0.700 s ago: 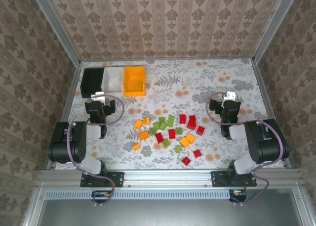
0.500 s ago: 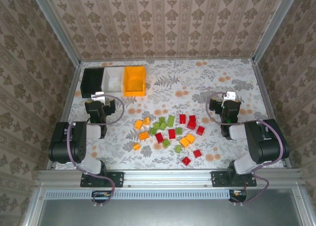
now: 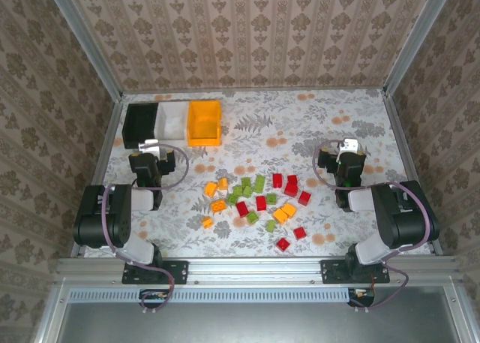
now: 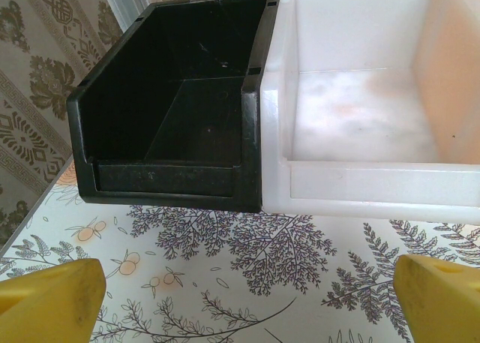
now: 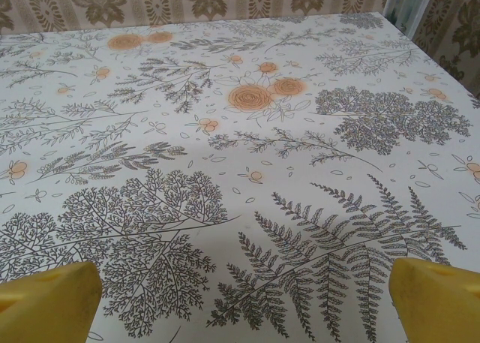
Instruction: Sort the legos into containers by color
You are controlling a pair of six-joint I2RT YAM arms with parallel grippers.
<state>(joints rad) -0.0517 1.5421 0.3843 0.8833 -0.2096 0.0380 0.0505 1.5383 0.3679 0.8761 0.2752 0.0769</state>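
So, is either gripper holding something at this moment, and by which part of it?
Nothing is held. The left gripper and the right gripper are both open over bare table; the legos lie loose on it.

We see soft, even brightness with only faint shadows on the surface (image 3: pixel 300 125), a mild sheen on the black bin (image 4: pixel 187 95), a washed-out white bin (image 4: pixel 360 95), and slightly blurred yellow fingertips (image 4: pixel 45 298) at the wrist views' lower corners.

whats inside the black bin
Nothing lies in the black bin: the left wrist view shows its bare floor and walls. Its front lip hides a strip of floor just behind it.
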